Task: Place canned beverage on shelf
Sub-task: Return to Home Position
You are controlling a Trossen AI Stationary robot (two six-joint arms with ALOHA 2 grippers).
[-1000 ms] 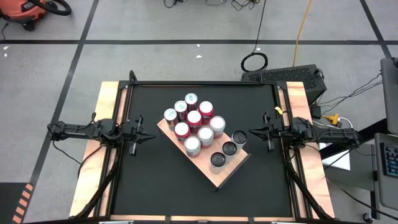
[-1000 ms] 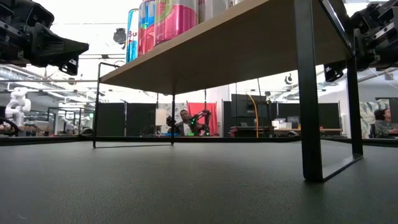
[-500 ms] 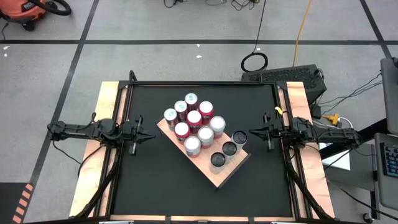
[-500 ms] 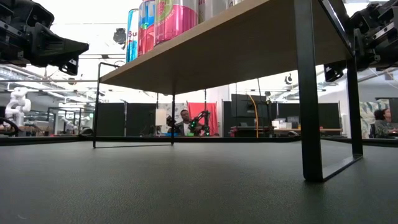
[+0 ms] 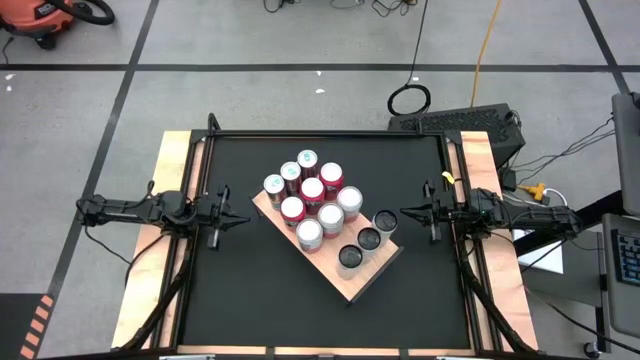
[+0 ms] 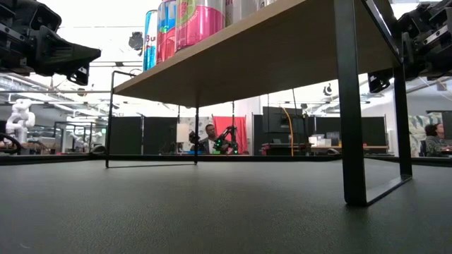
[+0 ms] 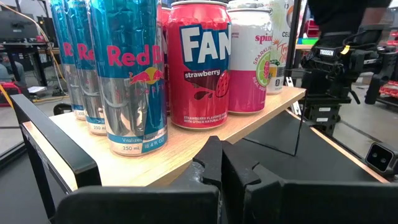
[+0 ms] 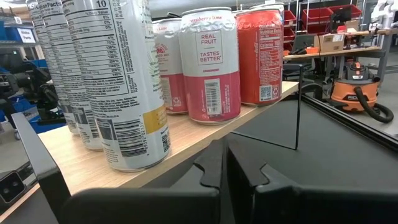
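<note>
High view: left gripper [image 5: 232, 212] at 9 o'clock edge of table [image 5: 250, 290], jaws closed, empty, apart from shelf [image 5: 355, 285]. Shelf at table centre, lying diagonally from 10 to 4 o'clock. All cans [image 5: 312, 189] upright on it. Right gripper [image 5: 410, 210] at 3 o'clock edge, jaws closed, empty.

Judgement: placing complete, no can seen off shelf. Arms appear parked, so nothing left.

Count:
- One shelf.
- Two grippers.
- Twelve cans, four rows of three: blue cans [image 7: 127, 81], red-topped cans [image 5: 292, 208], white-topped cans [image 5: 331, 216], dark-topped cans [image 5: 369, 240].

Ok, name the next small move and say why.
Probably just park both arms: the cans all stand on the shelf, and the left gripper and right gripper sit shut and empty at the table's sides, clear of the shelf.
</note>
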